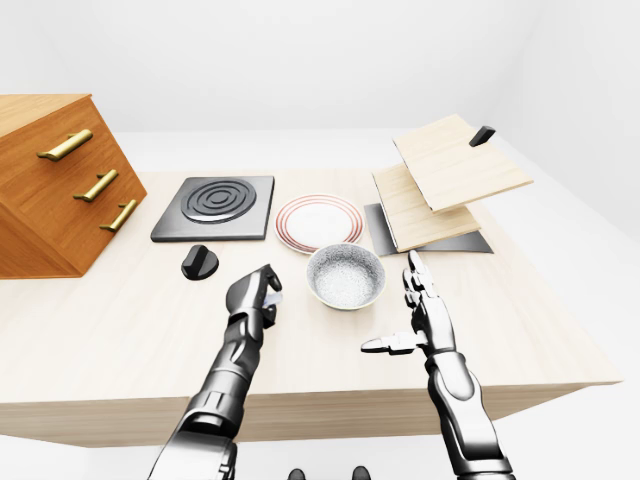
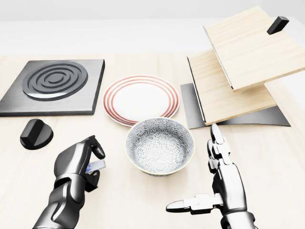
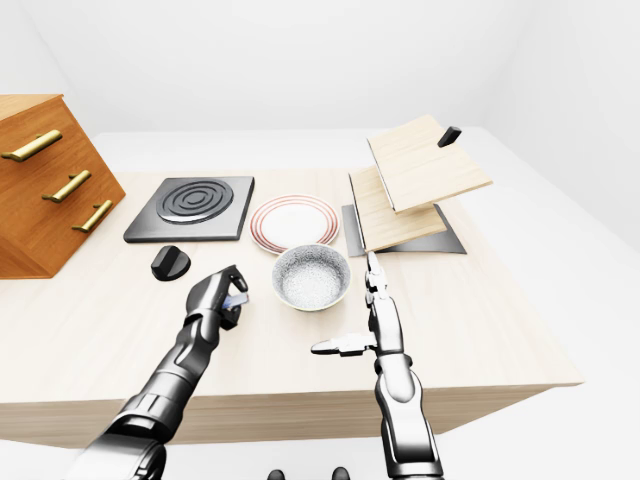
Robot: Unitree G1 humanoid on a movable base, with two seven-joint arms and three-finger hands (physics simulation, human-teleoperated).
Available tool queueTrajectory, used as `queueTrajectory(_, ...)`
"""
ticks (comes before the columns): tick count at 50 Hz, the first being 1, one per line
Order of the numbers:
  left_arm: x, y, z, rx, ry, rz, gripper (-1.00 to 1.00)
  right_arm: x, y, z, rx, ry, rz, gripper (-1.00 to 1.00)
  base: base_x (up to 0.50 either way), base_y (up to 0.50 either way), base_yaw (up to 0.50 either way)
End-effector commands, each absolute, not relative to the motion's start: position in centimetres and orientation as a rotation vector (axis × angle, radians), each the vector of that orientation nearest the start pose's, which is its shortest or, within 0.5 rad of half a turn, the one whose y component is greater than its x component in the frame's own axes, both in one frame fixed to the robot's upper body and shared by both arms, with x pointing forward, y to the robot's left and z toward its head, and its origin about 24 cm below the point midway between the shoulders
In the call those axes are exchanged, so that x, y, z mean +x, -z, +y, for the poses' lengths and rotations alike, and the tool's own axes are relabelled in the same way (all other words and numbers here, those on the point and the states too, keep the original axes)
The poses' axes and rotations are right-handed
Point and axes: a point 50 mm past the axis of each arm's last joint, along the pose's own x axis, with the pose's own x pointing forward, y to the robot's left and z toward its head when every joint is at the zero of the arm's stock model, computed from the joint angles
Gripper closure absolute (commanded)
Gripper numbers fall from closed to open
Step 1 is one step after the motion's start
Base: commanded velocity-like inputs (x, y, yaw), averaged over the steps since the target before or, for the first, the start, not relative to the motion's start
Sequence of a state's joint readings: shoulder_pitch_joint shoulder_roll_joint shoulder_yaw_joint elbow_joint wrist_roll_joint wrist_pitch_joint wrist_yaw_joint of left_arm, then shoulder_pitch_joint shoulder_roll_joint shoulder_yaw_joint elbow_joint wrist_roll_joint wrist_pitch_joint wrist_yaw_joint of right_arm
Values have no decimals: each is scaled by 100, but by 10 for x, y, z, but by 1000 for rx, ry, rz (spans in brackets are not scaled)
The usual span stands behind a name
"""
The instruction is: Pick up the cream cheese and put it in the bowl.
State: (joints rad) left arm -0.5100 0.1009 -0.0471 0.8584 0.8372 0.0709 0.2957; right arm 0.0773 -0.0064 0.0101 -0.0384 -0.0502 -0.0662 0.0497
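My left hand is curled shut around a small white and blue packet, the cream cheese, only a corner of which shows between the fingers. It hangs just above the table, left of the patterned bowl, which stands empty in the middle of the head view. My right hand is open and empty to the right of the bowl, fingers straight and thumb pointing left.
A red-ringed plate lies above the bowl. A black stove plate and a black knob are at the left. Tilted wooden boards on a dark base stand at the right. A wooden drawer cabinet stands far left.
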Motion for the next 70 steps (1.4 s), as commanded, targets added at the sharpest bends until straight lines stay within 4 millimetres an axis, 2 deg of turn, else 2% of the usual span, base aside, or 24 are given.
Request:
queueTrajectory(1, 326, -39, 146, 967, 51, 92, 100, 240, -39, -149, -49, -47, -22, -100, 0, 0, 0)
queueTrajectory(3, 325, -51, 142, 975, 67, 48, 100, 240, -39, -148, -49, -47, -22, -100, 0, 0, 0)
queueTrajectory(4, 324, -68, 137, 992, 80, -13, 100, 240, -39, -148, -51, -49, -21, -100, 0, 0, 0)
queueTrajectory(12, 318, -123, 109, 1097, 135, -199, 100, 239, -39, -147, -51, -51, -22, -100, 0, 0, 0)
queueTrajectory(24, 317, -154, 81, 1186, 174, -290, 100, 239, -38, -146, -50, -55, -19, -100, 0, 0, 0)
queueTrajectory(47, 324, -154, 23, 1096, 299, -342, 100, 238, -39, -148, -41, -60, -21, -100, 0, 0, 0)
queueTrajectory(58, 335, -135, 9, 1012, 334, -295, 100, 238, -41, -148, -40, -61, -24, -100, 0, 0, 0)
queueTrajectory(70, 343, -106, 6, 976, 336, -203, 100, 237, -42, -148, -40, -60, -28, -100, 0, 0, 0)
